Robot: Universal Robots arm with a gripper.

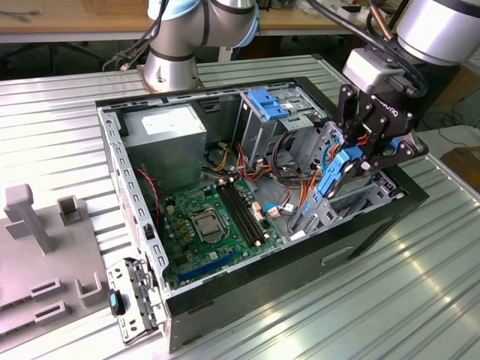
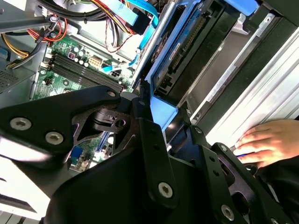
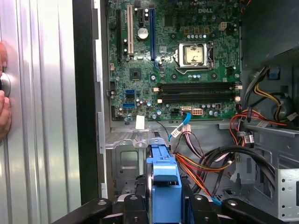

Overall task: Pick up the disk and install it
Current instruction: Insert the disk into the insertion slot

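At the exterior view's left, grey fixture blocks (image 1: 30, 217) are seen on the ribbed metal table (image 1: 375, 300). Just beside them the open computer case (image 1: 112, 161) is laid flat. Inside it, a grey power-supply box (image 1: 165, 142) is set at the far side, and the green motherboard (image 1: 214, 221) is spread across the floor nearer the camera. Further right a blue bracket (image 1: 268, 103) is fixed on top of the metal drive cage, with orange and black cables bundled below it.

At the exterior view's right, the gripper (image 1: 349, 161) is hung over the case's right-hand end. The disk (image 1: 330, 184) is clasped between its fingers, tilted steeply on edge (blue rail outward), and is held above the bay beside the drive cage. In the first wrist view the disk (image 3: 164, 186) is pinched from both sides by the black fingers (image 3: 196, 205), clear of the motherboard. A person's hand (image 2: 268, 140) is rested on the table outside the case wall.
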